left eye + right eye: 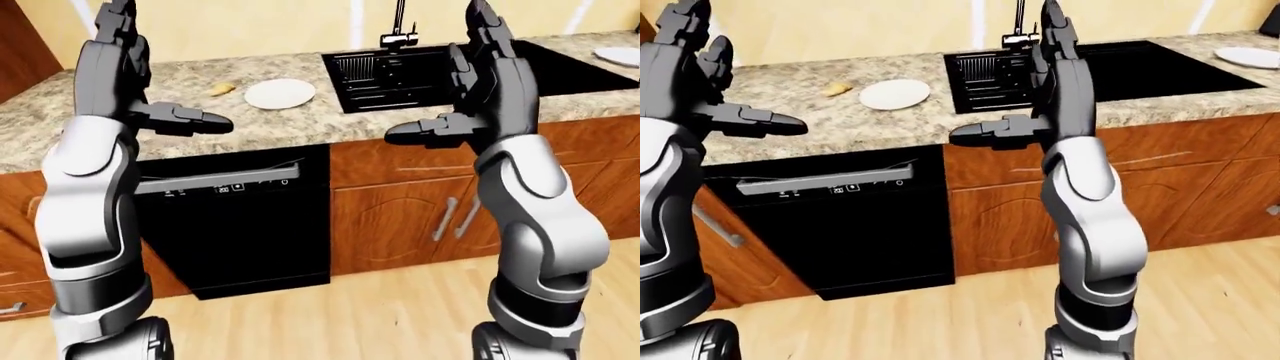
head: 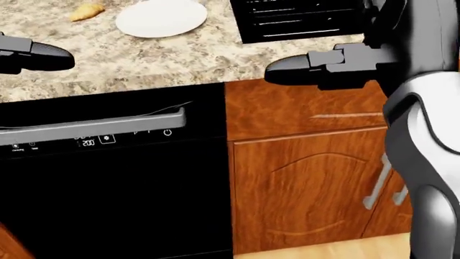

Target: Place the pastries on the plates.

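Note:
A small golden pastry (image 1: 222, 88) lies on the speckled granite counter (image 1: 200, 101), just left of an empty white plate (image 1: 280, 94). Both also show at the top of the head view, the pastry (image 2: 86, 11) and the plate (image 2: 161, 17). A second white plate (image 1: 1248, 57) sits on the counter at the far right, past the sink. My left hand (image 1: 150, 75) is raised and open, holding nothing, left of the pastry. My right hand (image 1: 440, 79) is raised and open, holding nothing, in front of the sink.
A black sink (image 1: 440, 67) with a faucet is set in the counter right of the first plate. A black dishwasher (image 1: 230, 217) stands under the counter below the plate. Wooden cabinet doors with metal handles (image 1: 450, 217) are to its right. The floor is light wood.

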Robot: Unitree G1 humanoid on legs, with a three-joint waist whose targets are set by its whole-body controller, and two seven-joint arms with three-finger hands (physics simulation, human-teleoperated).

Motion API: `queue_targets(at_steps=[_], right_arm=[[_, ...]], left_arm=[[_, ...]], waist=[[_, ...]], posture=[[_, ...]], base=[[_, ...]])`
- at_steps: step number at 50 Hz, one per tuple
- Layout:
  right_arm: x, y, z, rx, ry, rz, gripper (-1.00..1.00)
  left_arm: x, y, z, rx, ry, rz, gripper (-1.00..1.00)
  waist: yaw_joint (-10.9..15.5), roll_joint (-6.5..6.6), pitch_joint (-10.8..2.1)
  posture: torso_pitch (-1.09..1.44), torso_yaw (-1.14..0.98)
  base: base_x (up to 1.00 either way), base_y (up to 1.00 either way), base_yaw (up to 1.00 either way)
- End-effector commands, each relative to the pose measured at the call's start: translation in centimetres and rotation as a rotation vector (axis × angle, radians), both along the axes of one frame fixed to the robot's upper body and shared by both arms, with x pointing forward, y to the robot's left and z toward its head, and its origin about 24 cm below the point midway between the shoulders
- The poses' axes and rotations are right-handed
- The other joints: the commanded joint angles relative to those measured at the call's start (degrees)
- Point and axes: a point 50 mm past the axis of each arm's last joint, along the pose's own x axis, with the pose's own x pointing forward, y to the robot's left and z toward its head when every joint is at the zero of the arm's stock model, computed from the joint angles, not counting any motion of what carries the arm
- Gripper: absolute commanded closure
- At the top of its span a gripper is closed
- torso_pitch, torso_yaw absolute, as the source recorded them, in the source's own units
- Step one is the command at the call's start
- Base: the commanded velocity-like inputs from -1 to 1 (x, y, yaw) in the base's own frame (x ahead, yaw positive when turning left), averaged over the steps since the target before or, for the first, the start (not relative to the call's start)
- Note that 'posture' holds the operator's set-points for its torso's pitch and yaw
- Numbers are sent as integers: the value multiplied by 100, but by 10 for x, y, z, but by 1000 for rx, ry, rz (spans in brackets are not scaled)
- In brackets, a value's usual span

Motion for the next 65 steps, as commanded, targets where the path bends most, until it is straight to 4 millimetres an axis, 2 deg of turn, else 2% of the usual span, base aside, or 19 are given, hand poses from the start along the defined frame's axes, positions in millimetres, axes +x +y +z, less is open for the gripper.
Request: queue_targets(at_steps=[1, 5, 15, 22, 23, 26, 28, 32, 35, 36, 40, 43, 46, 48, 49, 52, 55, 56, 65], right_arm=[[-9, -3, 19, 2, -115, -17, -100], [-10, 0, 17, -3, -110, -1, -100], [-11, 0, 18, -6, -111, 5, -100], [-9, 0, 17, 8, -106, -6, -100], [-11, -1, 18, 1, -121, -10, -100], [-11, 0, 19, -8, -128, 0, -100], [-11, -1, 19, -5, -128, -4, -100], [-11, -1, 18, -8, -126, -4, -100], [-11, -1, 18, -8, -126, -2, -100], [-11, 0, 18, -10, -126, -3, -100], [-12, -1, 20, -1, -129, -5, -100], [-12, -2, 21, 6, -133, -12, -100], [-13, -2, 20, 9, -133, -12, -100], [-13, -1, 20, -5, -136, -3, -100], [-13, -1, 20, -5, -137, 0, -100], [-14, -1, 19, -7, -135, 2, -100], [-14, -1, 18, -7, -134, 0, -100], [-14, -1, 18, -8, -135, 2, -100], [-15, -3, 15, -14, -134, -1, -100]], left_arm=[[-7, -4, 19, 25, -93, -13, -100], [-7, -4, 18, 25, -91, -12, -100], [-9, -3, 20, 29, -95, -9, -100], [-9, -3, 19, 31, -92, -11, -100], [-9, -3, 19, 30, -93, -10, -100], [-10, -2, 20, 32, -95, -7, -100], [-10, -2, 20, 32, -95, -7, -100], [-9, -3, 21, 36, -94, -8, -100], [-7, -3, 21, 38, -93, -8, -100], [-7, -3, 21, 38, -93, -7, -100], [-8, -3, 21, 38, -95, -8, -100], [-8, -3, 22, 40, -95, -9, -100], [-8, -3, 21, 39, -93, -9, -100], [-8, -3, 21, 41, -92, -8, -100], [-8, -3, 20, 39, -92, -9, -100], [-7, -4, 21, 41, -92, -10, -100], [-6, -4, 21, 41, -91, -11, -100], [-6, -5, 22, 43, -93, -12, -100], [-6, -6, 22, 47, -90, -14, -100]], waist=[[-14, -24, -108], [-20, -123, -92], [34, -39, -65], [-42, -439, -209], [-7, -207, -182], [18, -508, -51], [26, -510, -233], [33, -270, -173], [51, 250, -441], [89, 83, -303], [105, -9, -330], [148, -212, -133], [225, -635, -163], [199, -480, -124], [173, -469, -297], [103, -320, -225], [46, 94, -224], [49, -34, -207], [109, -242, -163]], posture=[[0, 0], [0, 0], [0, 0], [0, 0], [0, 0], [0, 0], [0, 0], [0, 0], [0, 0], [0, 0], [0, 0], [0, 0], [0, 0], [0, 0], [0, 0], [0, 0], [0, 0], [0, 0], [0, 0]], base=[[38, 40, 0], [39, 30, 0], [37, 7, 0], [0, 0, 0], [0, 0, 0], [1, 0, 0], [7, 0, 0], [7, 0, 0], [7, 0, 0], [7, 0, 0], [7, 0, 0], [0, 0, 0], [0, 0, 0], [0, 0, 0], [9, 0, 0], [19, 0, 0], [19, 0, 0], [20, 0, 0], [19, 0, 0]])
